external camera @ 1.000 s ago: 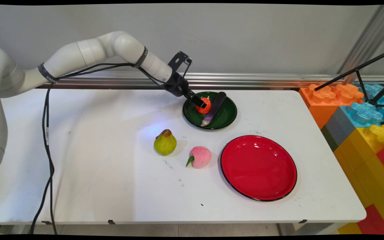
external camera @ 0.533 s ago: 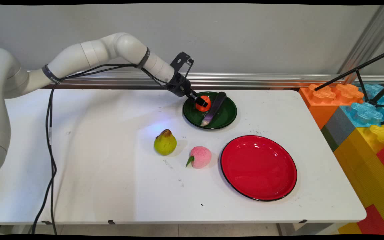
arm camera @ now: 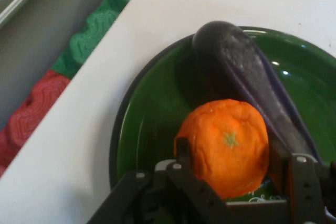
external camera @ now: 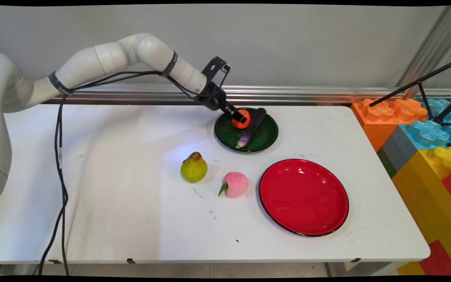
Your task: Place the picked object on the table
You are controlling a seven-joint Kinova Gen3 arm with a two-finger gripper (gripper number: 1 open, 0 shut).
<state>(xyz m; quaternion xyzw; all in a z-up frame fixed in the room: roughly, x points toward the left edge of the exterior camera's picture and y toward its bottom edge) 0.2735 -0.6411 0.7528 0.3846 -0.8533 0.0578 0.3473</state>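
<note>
My gripper (external camera: 242,118) is shut on a small orange (external camera: 240,120), holding it just above the left part of a green plate (external camera: 267,136) at the table's far side. A dark purple eggplant (external camera: 252,127) lies across the plate, right beside the orange. In the hand view the orange (arm camera: 226,145) sits between my two fingers (arm camera: 184,150), with the eggplant (arm camera: 247,66) next to it over the green plate (arm camera: 149,129).
A yellow-green pear (external camera: 194,167) and a pink peach (external camera: 235,184) stand on the table in front of the green plate. A large red plate (external camera: 303,196) lies to their right. Big coloured blocks (external camera: 425,137) and a black tripod (external camera: 437,90) flank the table's right edge.
The gripper, shut on the orange, has shifted slightly to the right over the green plate. Nothing else moved.
</note>
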